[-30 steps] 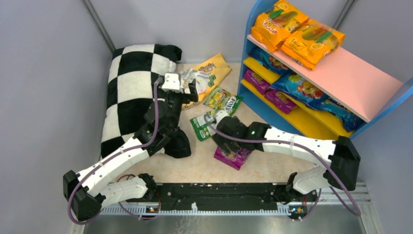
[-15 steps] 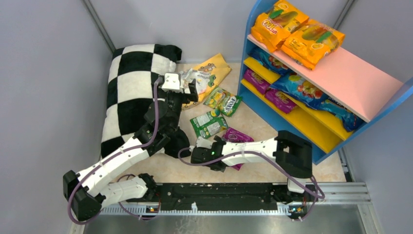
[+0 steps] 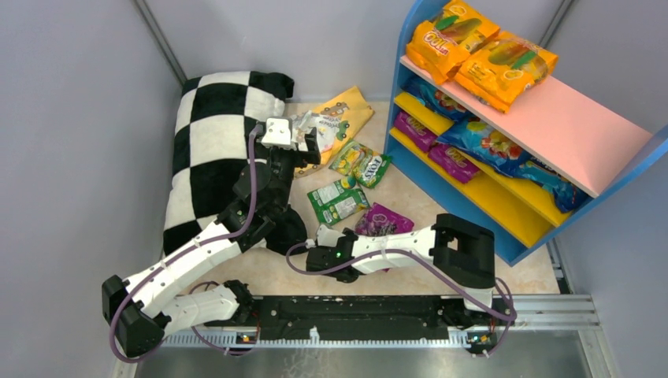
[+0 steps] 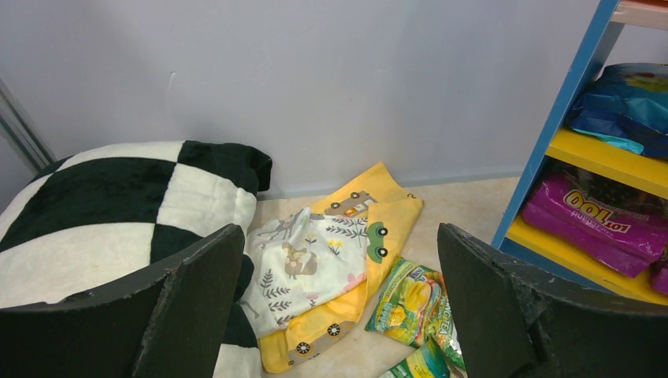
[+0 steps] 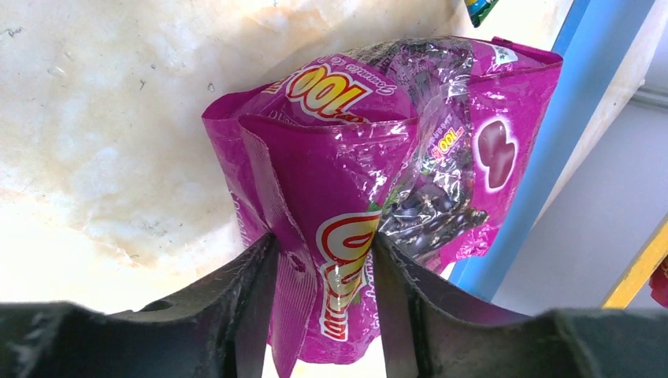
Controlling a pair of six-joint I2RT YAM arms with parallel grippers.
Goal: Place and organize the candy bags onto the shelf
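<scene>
1. Far left lies the checkered pillow. Beside it the left gripper hangs over a yellow printed cloth, fingers spread wide with nothing between them, so this arm is idle
2. In the middle, at least two green bags lie loose on the table, between the cloth and the shelf, not yet put away
3. Just right of them is a purple bag, near the shelf front. The right gripper has its fingers pinched on the bag's crimped end. Whether the bag is clear of the table I cannot tell
4. At the right stands the shelf. Orange bags sit on its pink top board, blue bags on the yellow board below, and more purple bags on the lowest board
5. Judged from this, most of the job is done: the gripped purple bag seems next, probably joining the other purple ones, then the green bags remain
</scene>
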